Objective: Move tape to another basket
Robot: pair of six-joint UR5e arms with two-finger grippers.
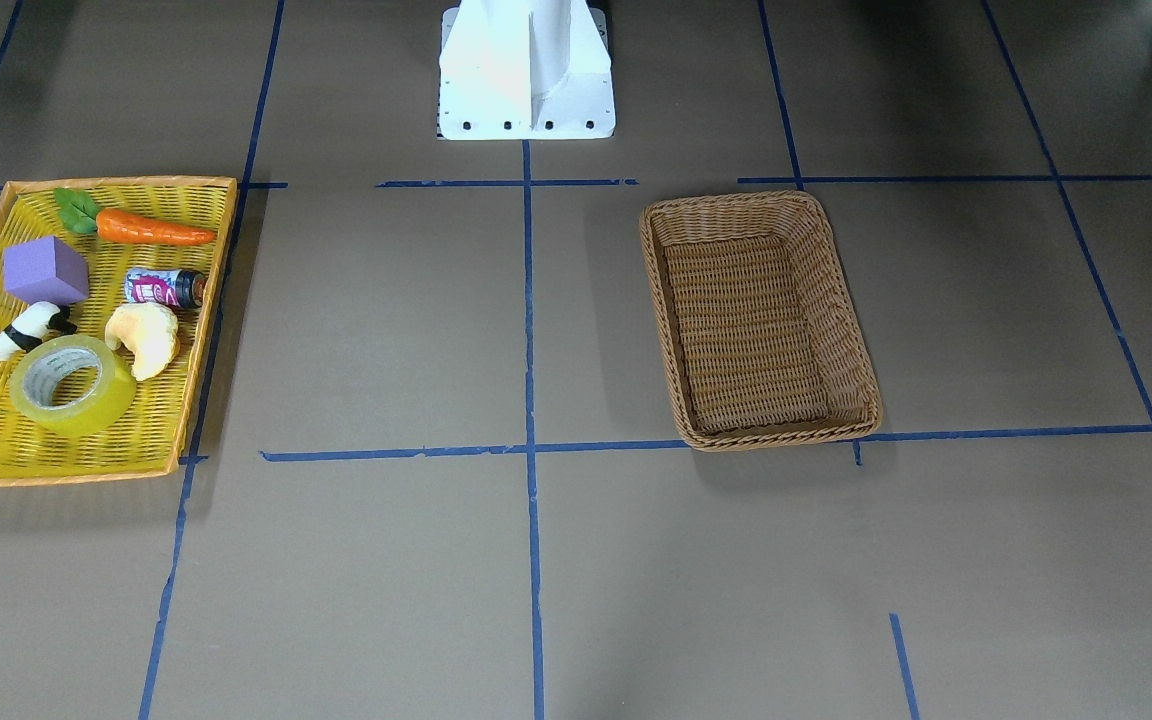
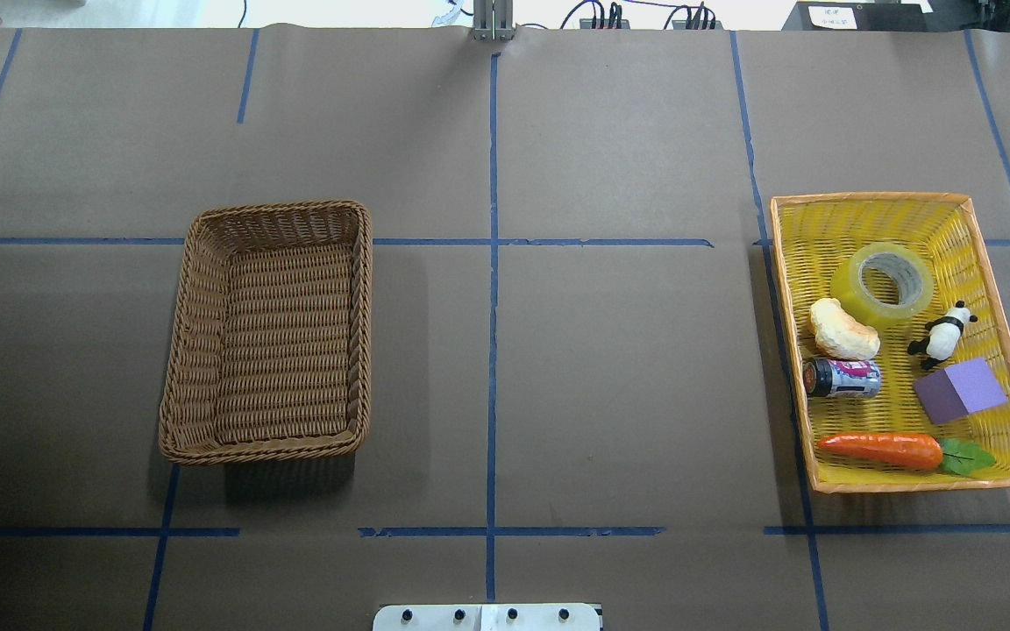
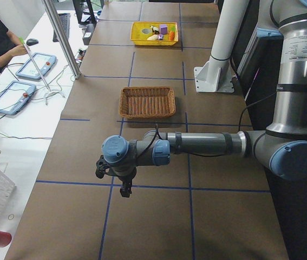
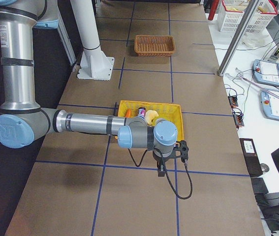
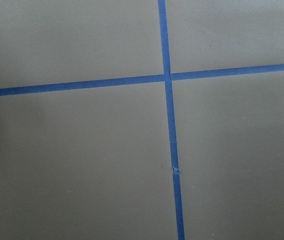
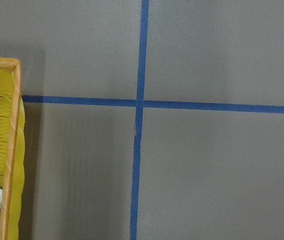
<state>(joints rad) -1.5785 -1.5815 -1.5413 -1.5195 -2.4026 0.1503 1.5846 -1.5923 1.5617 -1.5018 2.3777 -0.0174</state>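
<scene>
The tape [image 1: 73,385] is a yellow-green roll lying flat in the yellow tray [image 1: 198,330], beside a croissant toy [image 1: 146,338]; it also shows in the overhead view [image 2: 884,282]. The brown wicker basket [image 1: 761,438] stands empty across the table, seen from overhead too [image 2: 259,451]. My left gripper [image 3: 124,189] hangs over bare table beyond the basket's end. My right gripper [image 4: 161,170] hangs over bare table just outside the yellow tray [image 4: 151,109]. Both show only in side views, and both are open.
The yellow tray [image 2: 785,289] also holds a carrot [image 2: 880,450], a purple cube [image 2: 959,391], a small can [image 2: 842,378] and a panda figure [image 2: 942,334]. The robot's white base [image 1: 526,70] stands at the table's edge. The right wrist view shows the tray's corner [image 6: 12,150].
</scene>
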